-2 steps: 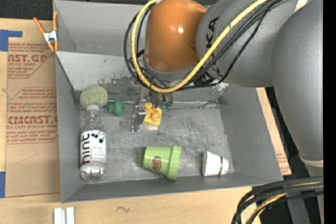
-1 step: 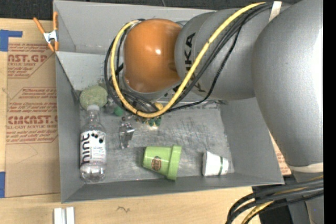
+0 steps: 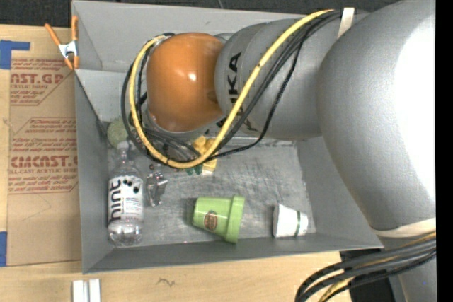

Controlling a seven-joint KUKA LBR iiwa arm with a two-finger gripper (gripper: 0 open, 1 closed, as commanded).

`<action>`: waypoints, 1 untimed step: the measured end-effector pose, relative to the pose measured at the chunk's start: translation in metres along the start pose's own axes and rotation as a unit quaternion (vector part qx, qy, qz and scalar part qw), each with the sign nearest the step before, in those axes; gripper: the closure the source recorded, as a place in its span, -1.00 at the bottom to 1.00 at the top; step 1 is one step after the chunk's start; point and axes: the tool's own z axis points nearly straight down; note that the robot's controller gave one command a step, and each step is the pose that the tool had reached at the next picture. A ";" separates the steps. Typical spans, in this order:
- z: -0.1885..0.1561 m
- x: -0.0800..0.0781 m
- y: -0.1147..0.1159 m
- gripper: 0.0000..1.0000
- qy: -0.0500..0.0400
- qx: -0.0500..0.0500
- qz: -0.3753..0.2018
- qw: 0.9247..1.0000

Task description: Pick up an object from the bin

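Observation:
My gripper [image 3: 156, 184] shows as a small metal tip below the orange wrist cover, low over the bin floor at the left. Just to its left lies a clear plastic bottle [image 3: 125, 207] with a white label and black print, its neck pointing to the back of the bin. A green paper cup [image 3: 218, 216] lies on its side to the right of the gripper, a short gap away. Nothing shows in the gripper's grasp.
A small white cup with a green band [image 3: 289, 221] lies near the front right. A pale green ball [image 3: 117, 131] sits by the left wall, and a yellow thing [image 3: 206, 147] peeks out under the arm, which covers the back of the bin.

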 end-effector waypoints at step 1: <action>0.010 0.008 0.012 -1.00 0.000 0.001 0.142 0.990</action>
